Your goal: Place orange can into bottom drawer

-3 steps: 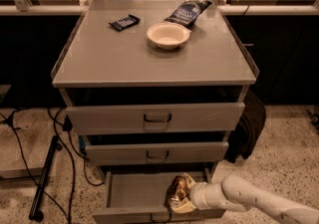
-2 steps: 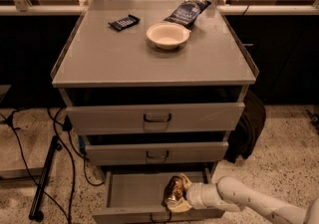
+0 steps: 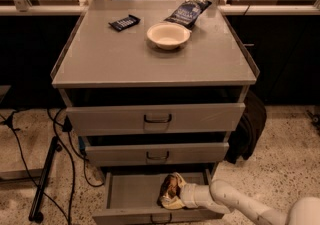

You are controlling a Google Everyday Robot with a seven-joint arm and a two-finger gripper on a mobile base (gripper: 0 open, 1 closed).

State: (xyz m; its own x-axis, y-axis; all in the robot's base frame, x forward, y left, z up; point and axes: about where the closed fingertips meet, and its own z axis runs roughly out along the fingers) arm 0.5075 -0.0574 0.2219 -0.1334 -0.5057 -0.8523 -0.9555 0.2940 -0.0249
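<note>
The bottom drawer [image 3: 131,195] is pulled open at the foot of the grey cabinet, a shallow grey tray with a short front panel. The orange can [image 3: 170,187], mottled orange-gold and brown, is inside it near the right side. My gripper [image 3: 172,194] reaches in from the lower right on a white arm and is shut on the can, low in the drawer. I cannot tell whether the can rests on the drawer floor.
The middle drawer [image 3: 157,154] and top drawer [image 3: 157,118] are slightly open above. On the cabinet top [image 3: 110,59] stand a white bowl [image 3: 168,35], a dark blue snack bag [image 3: 188,12] and a small dark bar [image 3: 124,22]. Cables and a black pole [image 3: 45,179] lie at the left.
The gripper and can have shifted slightly left inside the bottom drawer. Nothing else has moved.
</note>
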